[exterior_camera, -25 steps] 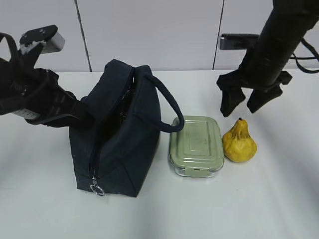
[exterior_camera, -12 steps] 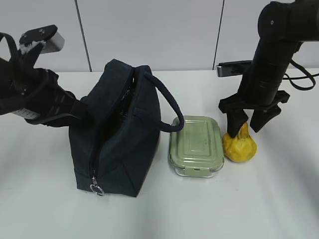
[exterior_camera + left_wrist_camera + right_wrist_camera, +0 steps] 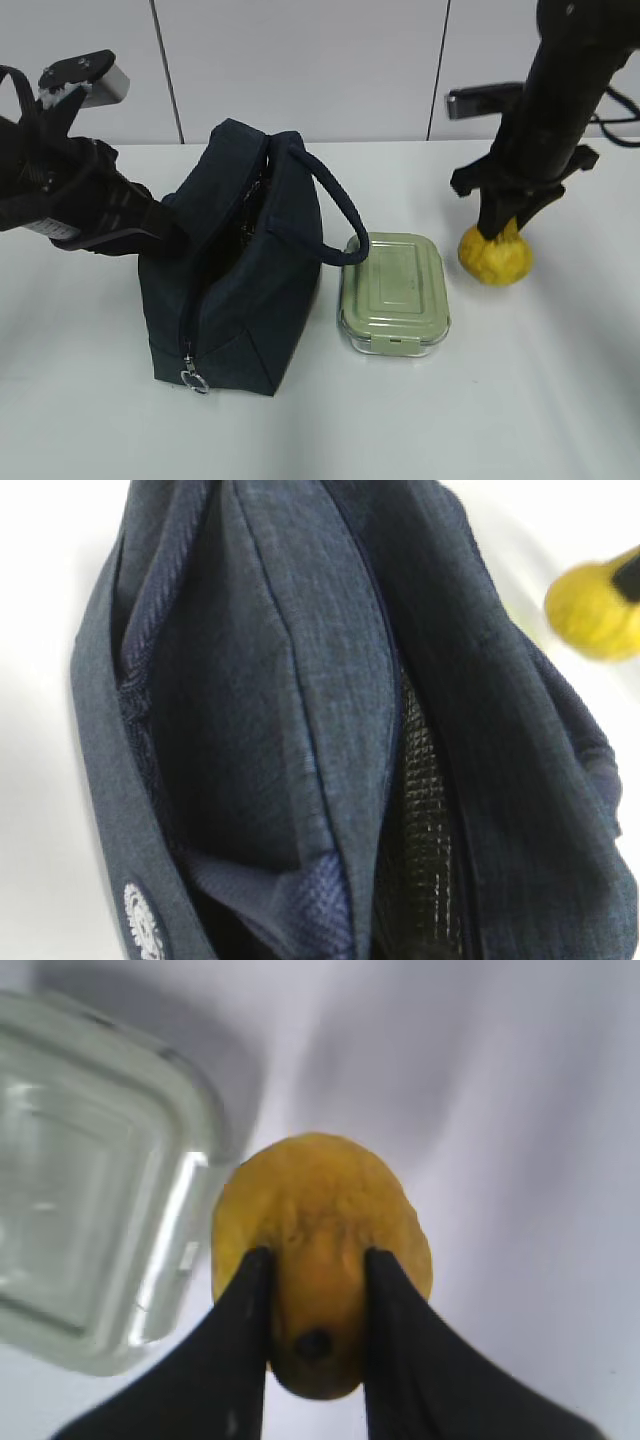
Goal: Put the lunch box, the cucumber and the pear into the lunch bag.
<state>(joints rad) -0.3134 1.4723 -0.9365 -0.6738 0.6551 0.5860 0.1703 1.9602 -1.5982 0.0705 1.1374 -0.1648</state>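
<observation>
The right gripper has its fingers clamped on the pear, right of the lunch box. The left gripper's fingers can't be made out at the lunch bag's left side, so I cannot tell their state.

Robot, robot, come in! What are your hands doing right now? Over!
Right gripper shut on the pear. Left gripper at the lunch bag's left side, fingers can't be made out, so I cannot tell their state. Lunch box sits between pear and bag.

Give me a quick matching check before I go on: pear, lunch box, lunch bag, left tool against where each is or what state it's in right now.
Things:
1. pear
2. lunch box
3. lunch bag
4. left tool

States:
A. on the table, lid on, untouched
B. at the bag's left side, fingers can't be made out, open or shut unknown
C. clamped at the neck by the right tool
D. standing with its top unzipped

Pairs: 1-C, 2-A, 3-D, 4-B
</observation>
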